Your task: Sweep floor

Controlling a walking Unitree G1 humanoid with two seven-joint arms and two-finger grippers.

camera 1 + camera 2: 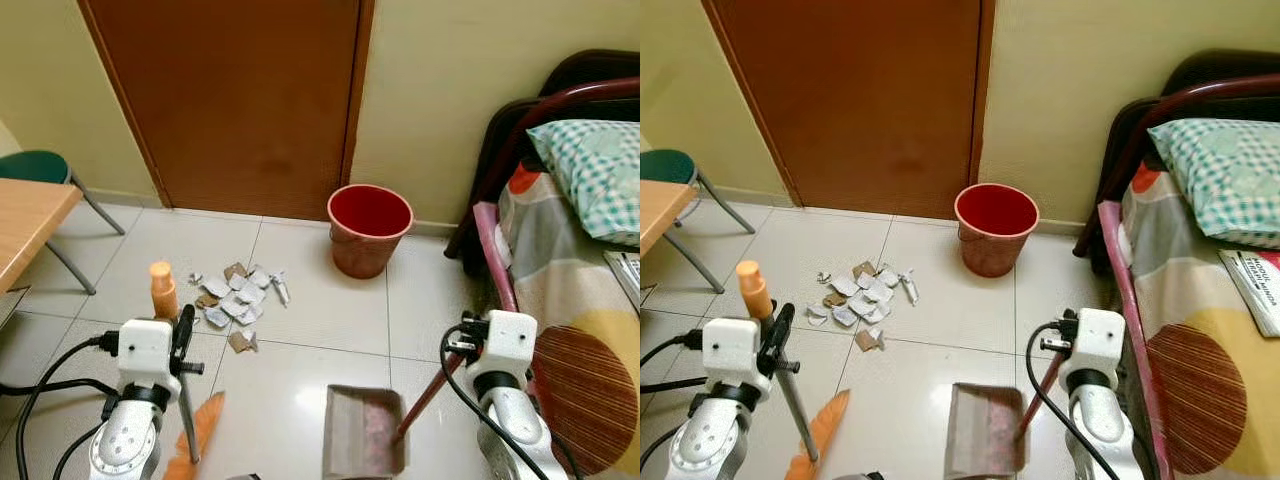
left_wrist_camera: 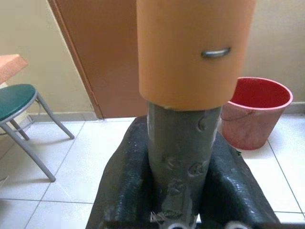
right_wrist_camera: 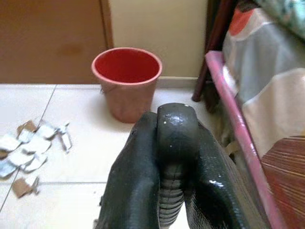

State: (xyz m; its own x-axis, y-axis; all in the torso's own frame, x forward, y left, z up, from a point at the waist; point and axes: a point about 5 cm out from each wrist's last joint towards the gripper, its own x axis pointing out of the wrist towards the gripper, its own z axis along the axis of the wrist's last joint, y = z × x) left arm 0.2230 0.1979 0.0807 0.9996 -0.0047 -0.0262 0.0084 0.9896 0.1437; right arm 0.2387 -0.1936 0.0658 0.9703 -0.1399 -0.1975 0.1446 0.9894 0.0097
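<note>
A pile of torn paper and cardboard scraps [image 1: 238,297] lies on the white tiled floor in front of the brown door. My left gripper [image 1: 183,335] is shut on the broom handle [image 2: 183,157], a grey shaft with an orange cap [image 1: 162,288]; the orange bristles [image 1: 197,430] rest on the floor near me. My right gripper [image 3: 174,157] is shut on the dustpan handle [image 1: 425,393]. The grey dustpan [image 1: 362,432] sits flat on the floor between my arms, well short of the scraps. A red bucket [image 1: 369,229] stands by the wall beyond the scraps.
A bed with a dark red frame [image 1: 492,250] and patterned cover lies close on the right. A wooden table [image 1: 22,225] and a green stool [image 1: 40,168] stand on the left. The brown door [image 1: 240,100] is shut.
</note>
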